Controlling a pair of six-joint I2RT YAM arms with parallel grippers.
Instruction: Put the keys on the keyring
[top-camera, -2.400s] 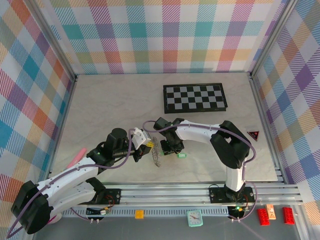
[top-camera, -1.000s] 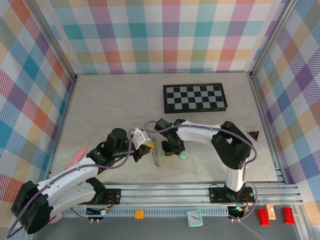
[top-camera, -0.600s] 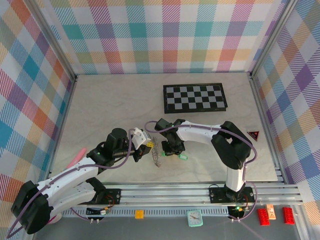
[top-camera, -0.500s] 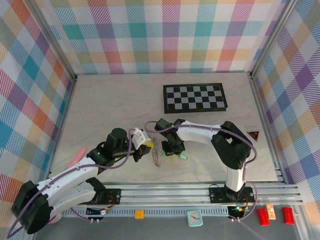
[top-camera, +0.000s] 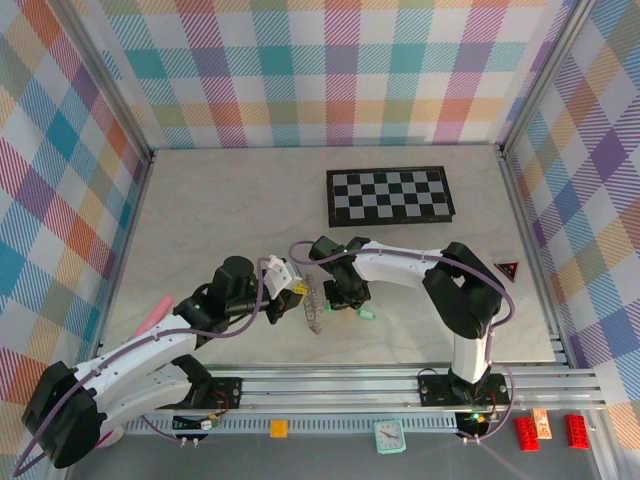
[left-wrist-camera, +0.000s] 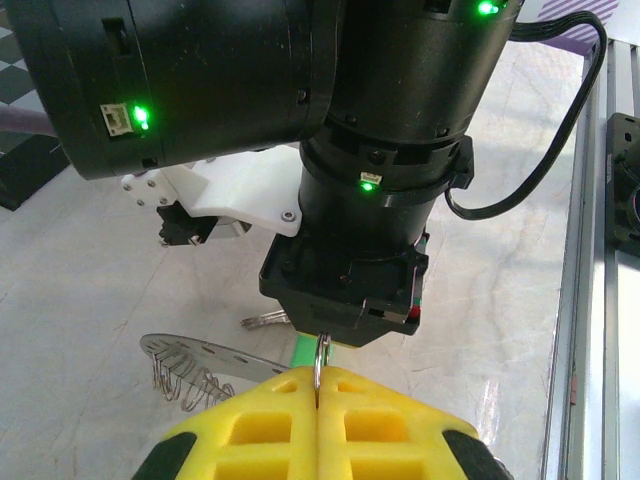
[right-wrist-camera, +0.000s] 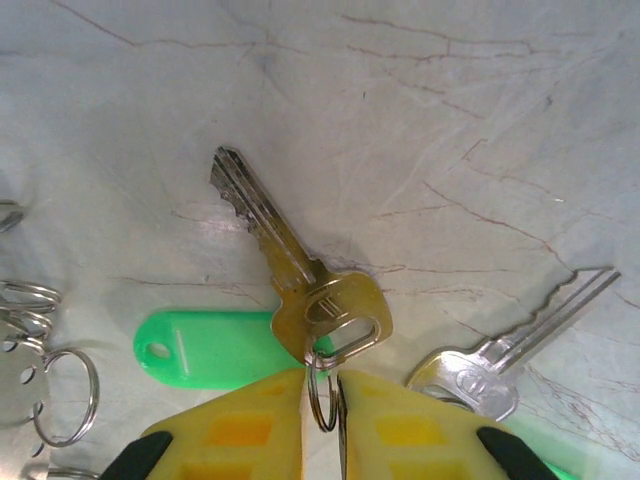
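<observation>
Left hand (left-wrist-camera: 318, 380) is pressed tight on the keyring (left-wrist-camera: 200, 352), a stiff, flat grey plate fringed with wire loops, held up above the marbled tabletop (right-wrist-camera: 430, 120). Right hand (right-wrist-camera: 322, 388) is still open around the thin split ring (right-wrist-camera: 320, 405) threaded through the brass key (right-wrist-camera: 290, 270). The silver key (right-wrist-camera: 500, 350) lies nearby. They look light, hard and slippery, so the flat bow is likely the safest hold.

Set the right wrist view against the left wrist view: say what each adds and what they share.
Right wrist: a brass key and a silver key, lying on the table. Left wrist: the right arm, black and close up, and the table's side rail. Both: the keyring, a flat plate with wire loops, and a green tag.
</observation>
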